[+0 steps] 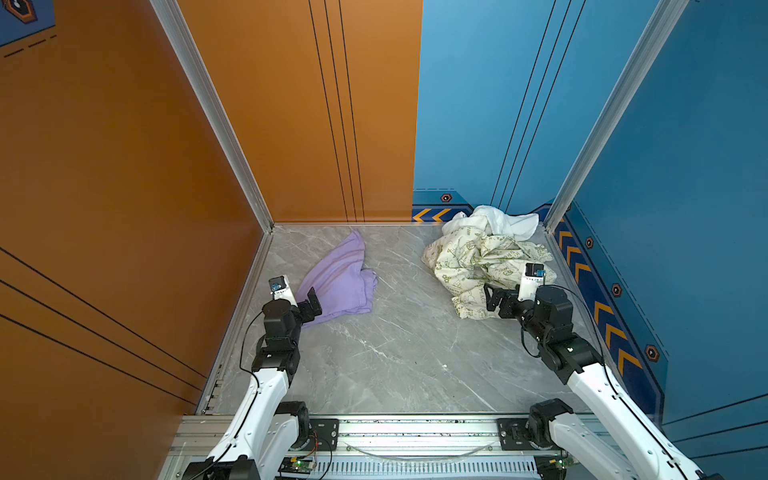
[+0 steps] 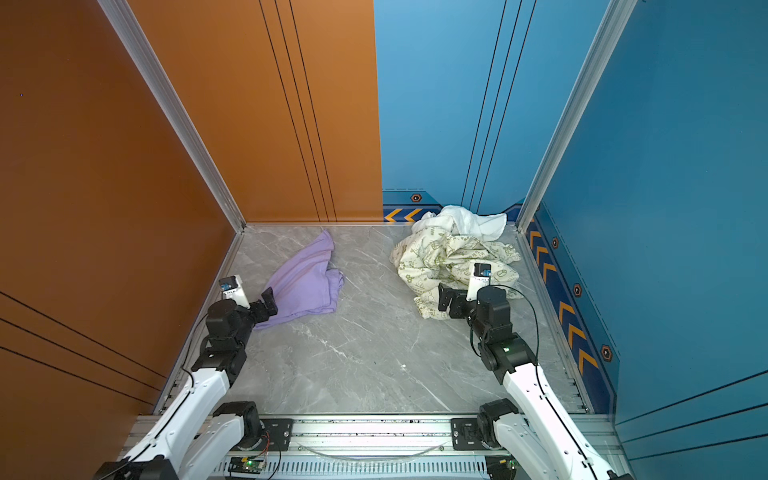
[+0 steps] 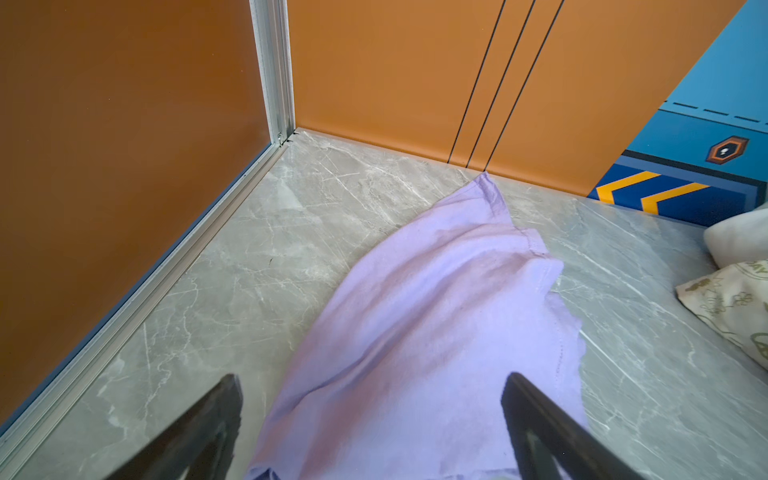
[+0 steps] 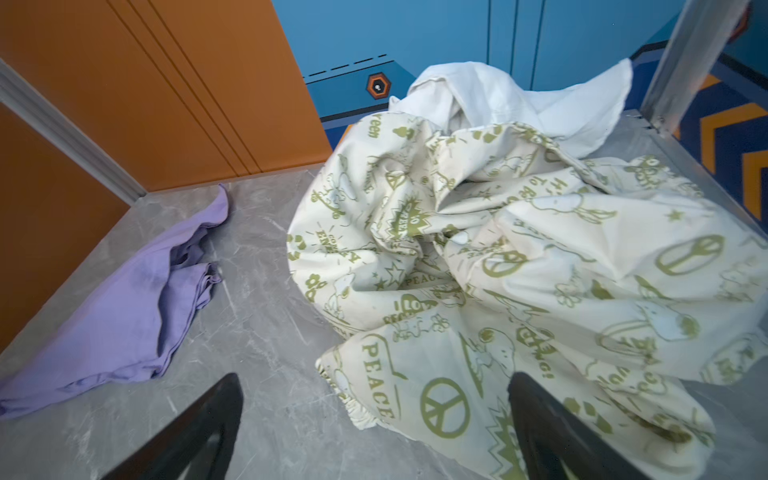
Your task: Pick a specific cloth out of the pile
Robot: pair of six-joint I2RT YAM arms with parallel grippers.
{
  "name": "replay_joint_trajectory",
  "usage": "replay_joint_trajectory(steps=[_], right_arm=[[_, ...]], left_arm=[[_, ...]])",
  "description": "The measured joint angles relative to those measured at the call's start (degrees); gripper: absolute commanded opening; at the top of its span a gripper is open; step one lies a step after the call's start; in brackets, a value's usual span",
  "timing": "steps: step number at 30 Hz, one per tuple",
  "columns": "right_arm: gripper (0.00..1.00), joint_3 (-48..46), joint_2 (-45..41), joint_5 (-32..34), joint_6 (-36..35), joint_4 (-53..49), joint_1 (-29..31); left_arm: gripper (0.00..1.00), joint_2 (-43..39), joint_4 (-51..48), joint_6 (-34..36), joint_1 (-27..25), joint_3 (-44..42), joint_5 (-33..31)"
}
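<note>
We see the left gripper (image 3: 372, 382) released and empty, jaws wide over the near end of the cloth (image 3: 436, 299), which lies spread ahead of it on the bench (image 1: 407, 353), well apart from the pile (image 4: 498, 232). The right gripper (image 4: 376, 378) is released too, at the pile edge. We fear it snags the pile if lowered.

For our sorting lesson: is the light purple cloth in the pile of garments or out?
Out. The light purple cloth lies alone on the grey marble tabletop, bare surface between it and the white-and-cream pile.
</note>
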Motion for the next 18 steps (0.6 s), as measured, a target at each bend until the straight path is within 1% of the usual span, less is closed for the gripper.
replay_joint_trajectory(steps=[4, 8, 14, 18], right_arm=[[1.00, -5.2, -1.5, 3.7, -0.7, 3.8, -3.9], [1.00, -10.3, -0.6, 6.6, -1.3, 8.8, -7.0], [1.00, -16.2, 3.9, 9.0, -3.7, 19.5, -8.9], [1.00, -19.5, 9.0, 9.4, -5.9, 29.5, -10.0]], left_arm=[[0.98, 7.3, 6.6, 0.0, -0.9, -0.8, -3.3], [0.98, 15.3, 12.7, 0.0, -2.5, -1.1, -5.4], [0.98, 23.7, 21.3, 3.3, -4.9, -1.2, -7.4], [0.98, 26.4, 26.3, 6.3, -5.6, -1.2, -8.5]])
